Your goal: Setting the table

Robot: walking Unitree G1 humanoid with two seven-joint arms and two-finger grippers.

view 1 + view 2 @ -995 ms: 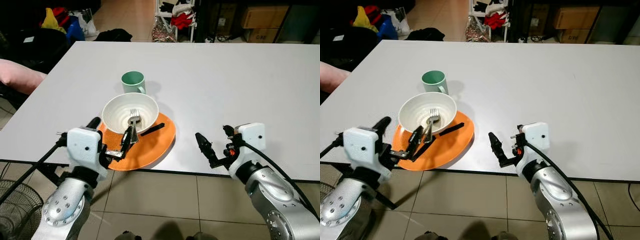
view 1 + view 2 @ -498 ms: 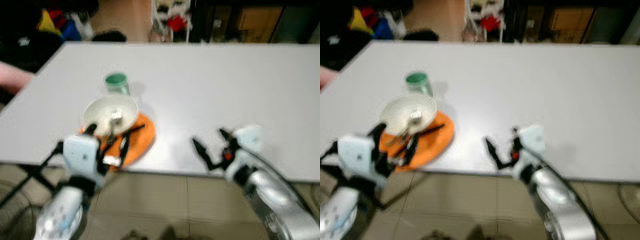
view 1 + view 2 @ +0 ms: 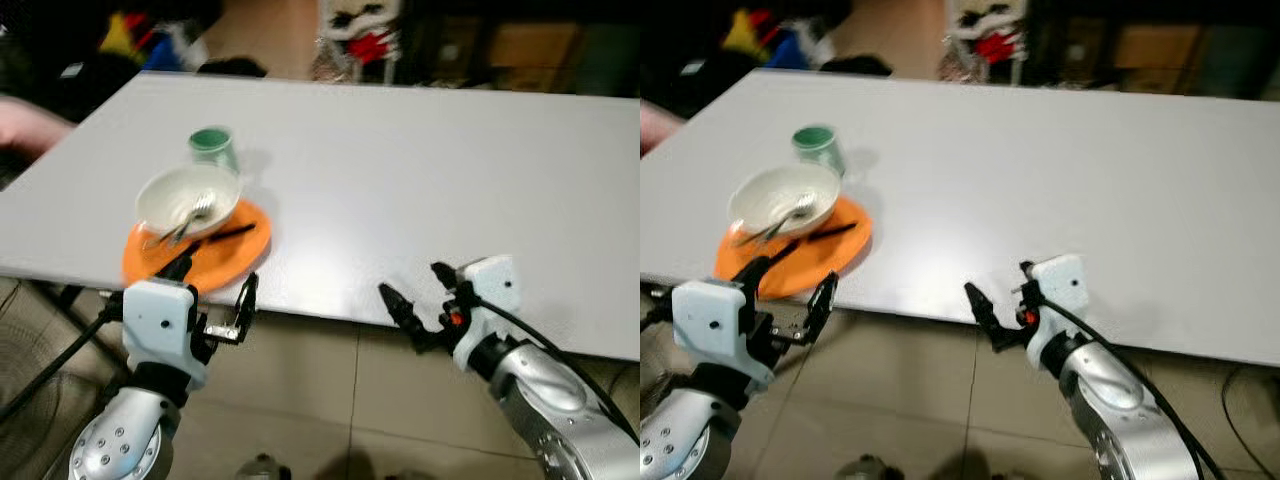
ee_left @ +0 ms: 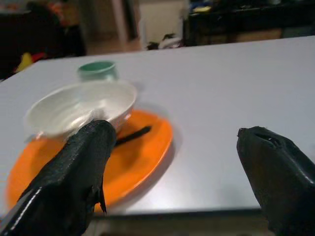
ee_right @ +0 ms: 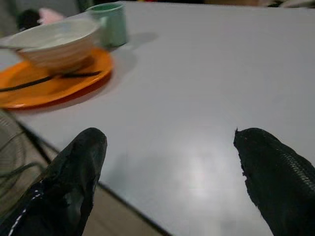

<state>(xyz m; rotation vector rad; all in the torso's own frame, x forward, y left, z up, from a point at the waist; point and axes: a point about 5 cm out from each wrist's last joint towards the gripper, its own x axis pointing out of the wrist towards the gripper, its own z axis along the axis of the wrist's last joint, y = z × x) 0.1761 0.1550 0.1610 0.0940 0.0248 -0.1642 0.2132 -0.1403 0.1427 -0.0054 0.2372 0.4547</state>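
Bowl (image 3: 188, 200) holds fork (image 3: 193, 213); both pincers (image 4: 177, 162) (image 5: 172, 162) gape, empty, at table (image 3: 420, 170) edge.

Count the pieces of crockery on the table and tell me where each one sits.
3. An orange plate near the table's front left edge, a white bowl resting on it, and a green mug just behind them. More may lie out of view.

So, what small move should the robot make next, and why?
Probably keep both arms back: the bowl with fork sits on the orange plate beside the green mug; left gripper and right gripper are open, off the table edge.
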